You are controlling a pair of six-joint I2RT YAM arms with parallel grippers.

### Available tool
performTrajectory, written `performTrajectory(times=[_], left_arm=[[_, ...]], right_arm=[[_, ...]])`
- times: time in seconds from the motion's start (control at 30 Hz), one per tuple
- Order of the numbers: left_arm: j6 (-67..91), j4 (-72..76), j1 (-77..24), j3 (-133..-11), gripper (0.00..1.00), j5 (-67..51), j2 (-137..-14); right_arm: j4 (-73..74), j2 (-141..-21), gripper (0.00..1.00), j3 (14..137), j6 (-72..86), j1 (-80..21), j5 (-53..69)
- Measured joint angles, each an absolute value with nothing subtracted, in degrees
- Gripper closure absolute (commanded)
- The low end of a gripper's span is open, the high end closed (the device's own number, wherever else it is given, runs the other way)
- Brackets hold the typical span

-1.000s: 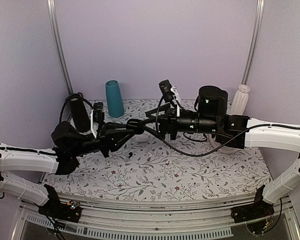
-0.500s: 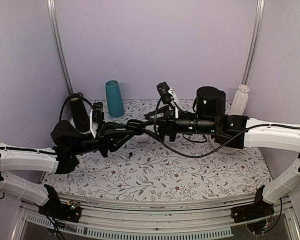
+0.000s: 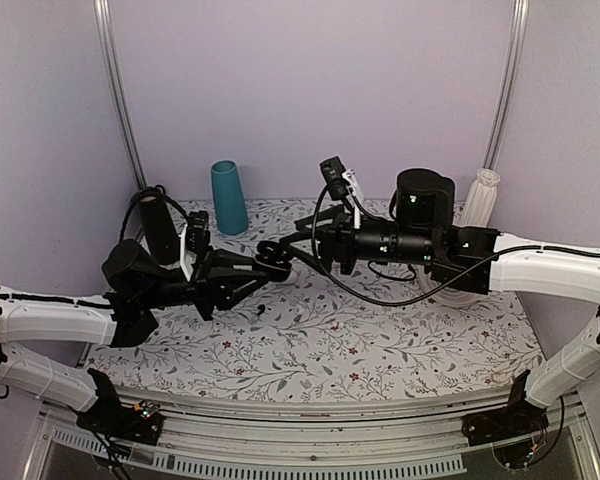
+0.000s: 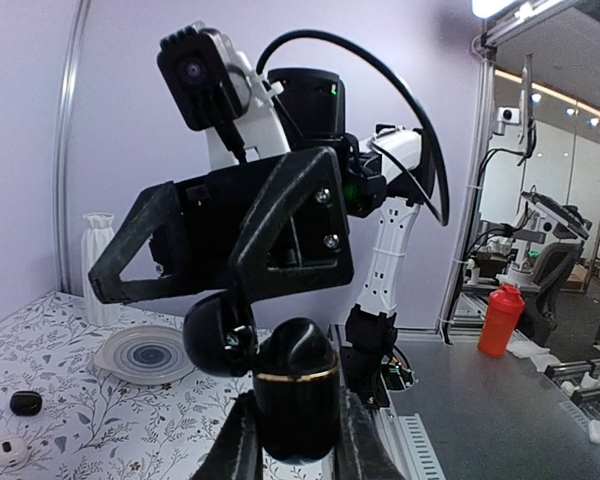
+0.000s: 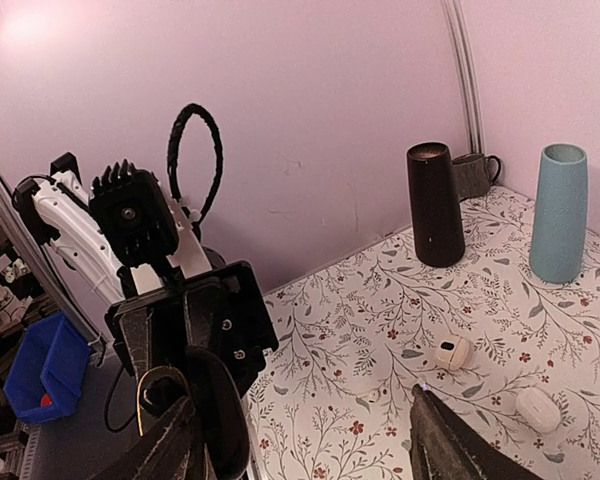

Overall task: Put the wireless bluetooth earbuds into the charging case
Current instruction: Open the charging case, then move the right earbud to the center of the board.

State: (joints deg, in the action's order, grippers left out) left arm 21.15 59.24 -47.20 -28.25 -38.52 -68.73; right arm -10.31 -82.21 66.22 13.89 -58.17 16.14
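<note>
**Top view, above the middle of the desk and nearer its far edge.** Over the preceding second the right gripper [image 3: 302, 238] had shifted slightly. The left gripper [image 3: 270, 262] had shifted a little, so the two tools, previously almost touching, stood just apart.

**Tool states.** The left gripper remained clenched on the charging case [image 4: 295, 395], which was held aloft and upright, with a gold band round its body. The right gripper's fingers [image 5: 185, 445] were spread wide, with nothing seen between them.

**Reading.** A lid-opening or steadying step had probably just ended, and the insertion itself appeared still to come.

**Hard to read.**
- A rounded black part [image 4: 220, 335] sat against the case's top, directly below the right tool. Whether this was the raised lid could not be settled.
- The wireless bluetooth earbuds could not be picked out with certainty. A small dark speck [image 3: 261, 309] on the desk below the grippers may have been one.
- The case's interior was hidden in every view.
</note>
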Motion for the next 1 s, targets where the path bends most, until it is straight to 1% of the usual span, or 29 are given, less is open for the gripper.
performTrajectory(times=[0.17,0.43,0.57,0.77,1.0], left_arm=[[20.95,59.07,-47.2,-28.23,1.0,-37.52,-68.62],[20.56,57.43,-46.83,-27.77,1.0,-29.43,-66.72],[20.56,56.93,-46.46,-27.03,1.0,-27.22,-65.49],[20.53,54.96,-45.3,-25.39,1.0,-23.7,-62.52],[19.42,50.85,-41.63,-22.74,1.0,-16.75,-55.07]], right_arm=[[-10.17,-82.21,0.3,66.46,13.96,-58.15,16.45],[-9.63,-82.21,0.29,67.83,15.07,-58.11,18.31],[-9.91,-82.17,0.26,69.3,15.92,-58.11,18.41],[-9.41,-82.11,0.25,69.47,17.54,-58.08,13.56],[-7.4,-83.7,0.27,69.54,21.3,-57.08,7.35]])
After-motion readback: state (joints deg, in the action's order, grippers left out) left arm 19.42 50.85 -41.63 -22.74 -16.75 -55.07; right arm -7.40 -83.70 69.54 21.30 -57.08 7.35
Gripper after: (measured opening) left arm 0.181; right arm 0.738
